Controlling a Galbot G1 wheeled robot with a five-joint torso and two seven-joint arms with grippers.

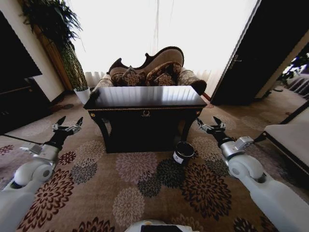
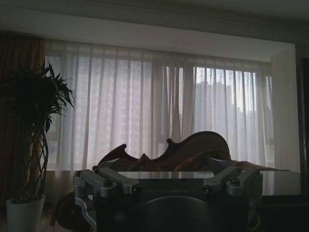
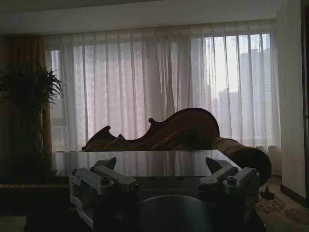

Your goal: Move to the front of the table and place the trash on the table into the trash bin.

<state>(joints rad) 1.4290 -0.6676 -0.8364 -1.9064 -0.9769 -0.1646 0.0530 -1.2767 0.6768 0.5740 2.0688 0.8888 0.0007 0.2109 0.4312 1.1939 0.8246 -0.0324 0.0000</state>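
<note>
The table [image 1: 149, 96], dark with a glossy top, stands ahead of me across the flowered carpet; its top also appears beyond the right gripper [image 3: 161, 170]. The trash is out of view in the glare on the top. The trash bin [image 1: 183, 153], a small black bucket with a white label, sits on the carpet by the table's front right leg. My left gripper [image 1: 70, 120] hangs open, low and left of the table. My right gripper [image 1: 207, 121] hangs open, low on the right, just beyond the bin. In the left wrist view the left gripper [image 2: 166, 176] holds nothing.
A carved sofa [image 1: 154, 70] stands behind the table under bright curtains. A tall plant in a white pot [image 1: 83, 94] is at the table's far left corner. A dark cabinet [image 1: 14, 96] lines the left wall; a low pale bench [image 1: 289, 140] is on the right.
</note>
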